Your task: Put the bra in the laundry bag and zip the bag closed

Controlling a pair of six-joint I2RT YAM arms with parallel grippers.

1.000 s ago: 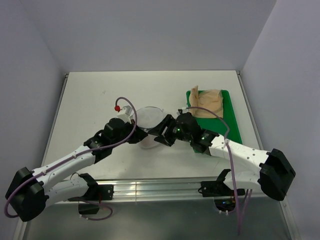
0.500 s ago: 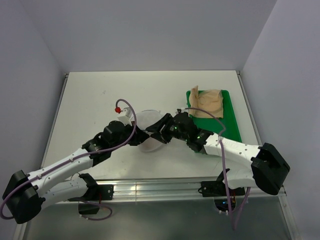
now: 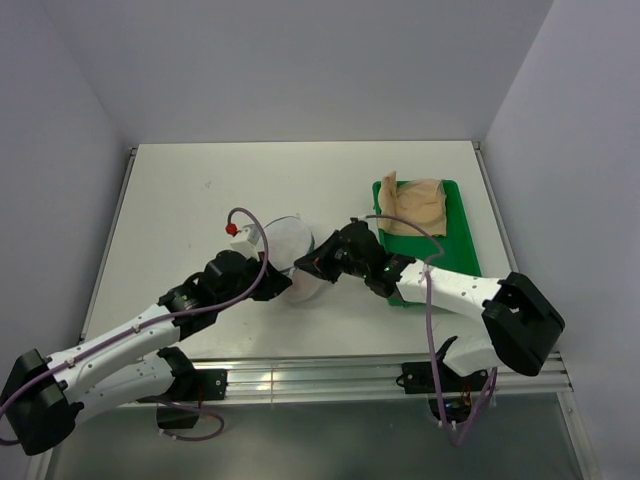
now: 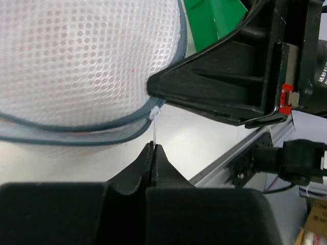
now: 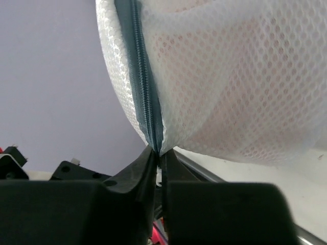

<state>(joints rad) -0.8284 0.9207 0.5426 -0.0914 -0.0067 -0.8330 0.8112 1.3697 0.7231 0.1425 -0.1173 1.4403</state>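
Observation:
The laundry bag [image 3: 292, 245], white mesh with a grey zip rim [image 5: 144, 97], sits mid-table between both arms. Pale pink bra [image 5: 225, 117] fabric shows through the mesh inside it. My left gripper [image 4: 153, 146] is shut on the thin white zip pull [image 4: 155, 116] hanging from the rim. In the top view the left gripper [image 3: 283, 284] is at the bag's near side. My right gripper [image 5: 160, 153] is shut on the zip rim at the bag's edge. The top view puts the right gripper [image 3: 306, 265] at the bag's right side.
A green tray [image 3: 458, 250] lies to the right with a tan garment [image 3: 415, 205] on its far end. The right arm's black wrist [image 4: 240, 76] is close above my left fingers. An aluminium rail [image 3: 300, 378] runs along the near table edge.
The right gripper has gone from open to shut on the bag's zip rim. Both arms have shifted slightly left, and the bag has moved with them.

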